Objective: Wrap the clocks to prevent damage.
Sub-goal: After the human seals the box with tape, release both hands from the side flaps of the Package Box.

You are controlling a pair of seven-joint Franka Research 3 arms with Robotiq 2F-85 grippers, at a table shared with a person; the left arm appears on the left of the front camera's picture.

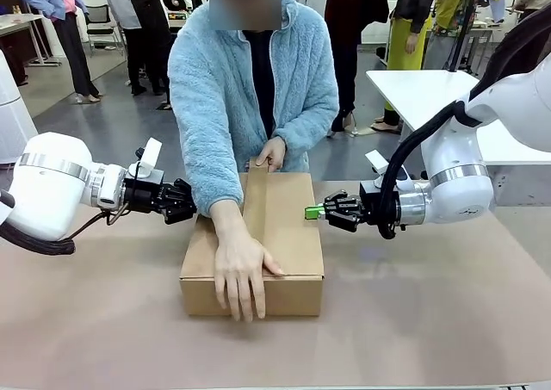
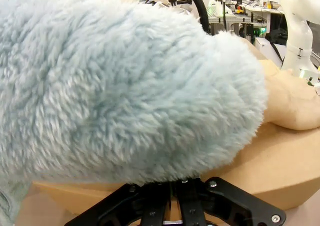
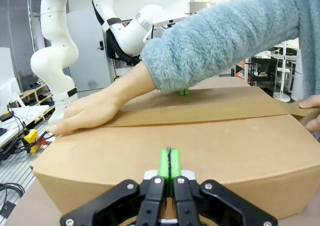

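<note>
The clocks are hidden from view. A brown cardboard box (image 1: 288, 235) lies closed in the middle of the table. A strip of brown tape (image 1: 256, 202) runs along its top seam. One of the person's hands (image 1: 241, 274) presses flat on the box's near end, and the other hand (image 1: 272, 153) holds the tape at the far end. My left gripper (image 1: 188, 202) is shut at the box's left side, its tips behind the fluffy blue sleeve (image 2: 125, 86). My right gripper (image 1: 315, 211) is shut and empty. Its green pads (image 3: 170, 163) point at the box's right side (image 3: 200, 151).
The brown table top (image 1: 430, 321) has free room in front of and to the right of the box. A white table (image 1: 422, 89) stands behind at the right. Other people stand far off in the background.
</note>
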